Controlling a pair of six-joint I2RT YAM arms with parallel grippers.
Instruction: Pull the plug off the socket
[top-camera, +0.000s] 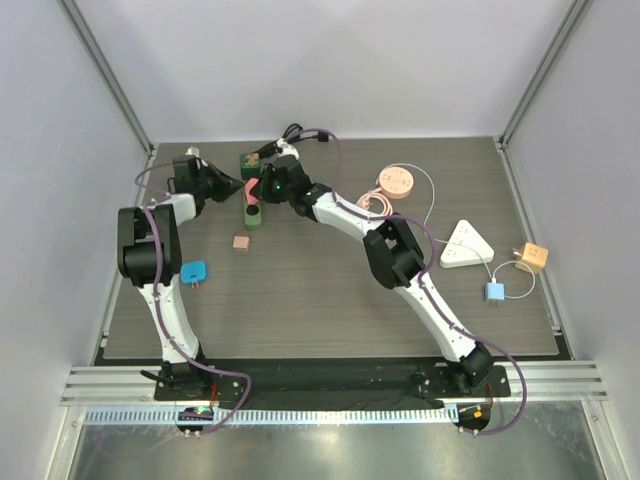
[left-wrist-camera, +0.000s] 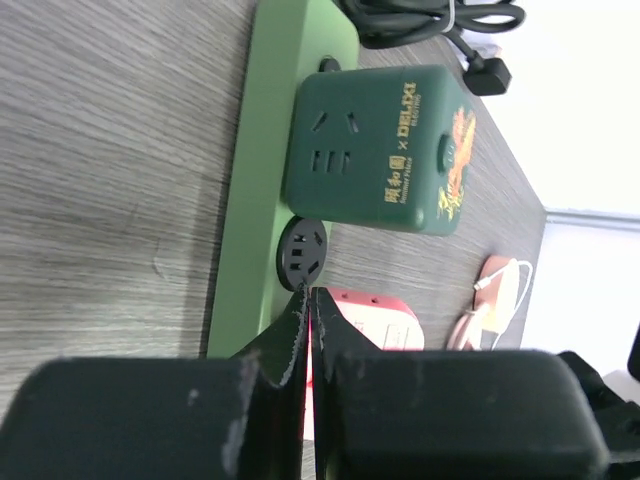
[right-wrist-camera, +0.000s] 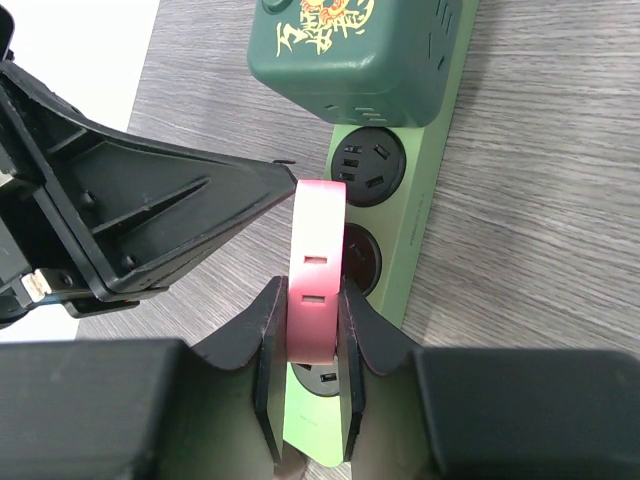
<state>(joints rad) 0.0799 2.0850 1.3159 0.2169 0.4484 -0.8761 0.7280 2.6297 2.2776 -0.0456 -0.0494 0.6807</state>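
Two clenched grippers: right gripper (right-wrist-camera: 312, 300) clamps the pink plug (right-wrist-camera: 317, 225), prongs hidden; left gripper (left-wrist-camera: 306, 300) shut empty.

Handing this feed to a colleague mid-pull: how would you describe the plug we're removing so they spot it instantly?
Look toward the far side of the table, where a light green power strip lies. The plug stands on that strip, pinched by the right claw. It is the only slim, pink piece on it; its neighbour is a bulky dark green cube.
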